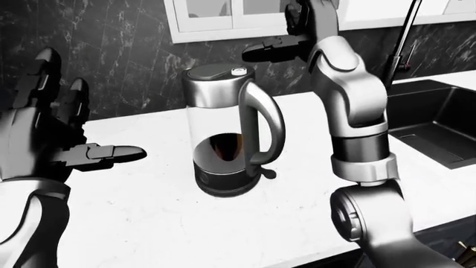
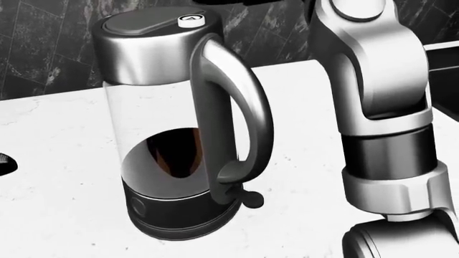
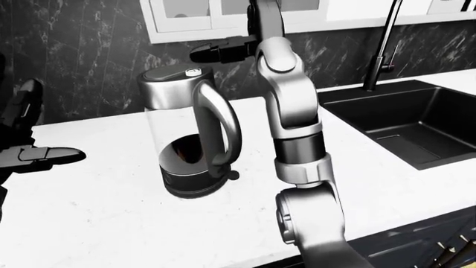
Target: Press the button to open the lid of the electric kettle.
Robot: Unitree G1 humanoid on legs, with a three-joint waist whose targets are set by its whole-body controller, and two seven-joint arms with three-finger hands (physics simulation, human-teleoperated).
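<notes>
The electric kettle [image 1: 227, 134] stands upright on the white counter [image 1: 149, 212], with a glass body, steel top and a grey handle toward the right. Its lid [image 2: 143, 21] is down. The small white button [image 2: 191, 20] sits at the lid's edge above the handle. My right hand [image 1: 253, 53] hovers open just above and to the right of the button, dark fingers stretched leftward and apart from it. At the left of the left-eye view my left hand [image 1: 82, 120] is open with spread fingers, well clear of the kettle.
A black sink [image 3: 402, 123] with a tall faucet [image 3: 383, 44] is set into the counter on the right. Dark marble wall and a white-framed window [image 1: 223, 17] rise behind the kettle. The counter's near edge [image 3: 417, 218] runs along the bottom right.
</notes>
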